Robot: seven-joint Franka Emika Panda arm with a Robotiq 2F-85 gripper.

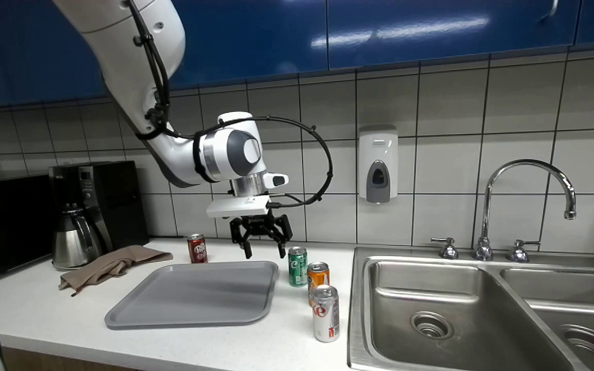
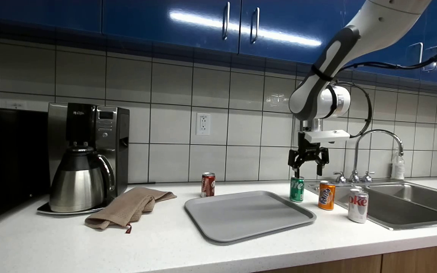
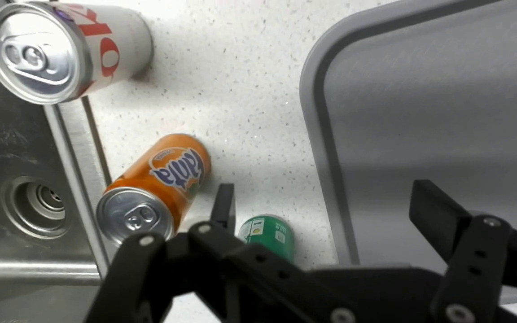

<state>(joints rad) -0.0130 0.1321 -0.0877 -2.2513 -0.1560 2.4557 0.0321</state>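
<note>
1. A black gripper [image 1: 265, 251], its 2 fingers [image 1: 247, 250] spread wide apart, hangs above a white counter [image 2: 157, 242] at the end of a white robot arm [image 1: 116, 62].
2. Nearest to it, a green can [image 2: 297, 191] stands upright on the counter, between a gray tray [image 1: 194, 293] and a steel sink [image 1: 360, 309]. In the wrist view, 1 finger shows just beside the green can and the other over the tray.
3. Standing upright along the sink's edge are 2 more cans: an orange Fanta can [image 2: 326, 196] and, closer to the counter's front, a silver-white can [image 2: 357, 207] with red lettering.
4. A red can [image 1: 197, 249] stands upright behind the tray, near a tiled wall [image 2: 169, 163].
5. On the tray's side away from the sink, a rumpled brown cloth [image 2: 131, 206] lies near a coffee maker [image 2: 106, 144] with a steel carafe [image 2: 78, 187].
6. A white soap dispenser [image 1: 378, 140] hangs on the wall; a curved faucet [image 1: 486, 206] rises behind the sink, beneath blue cabinets [image 1: 256, 46].
</note>
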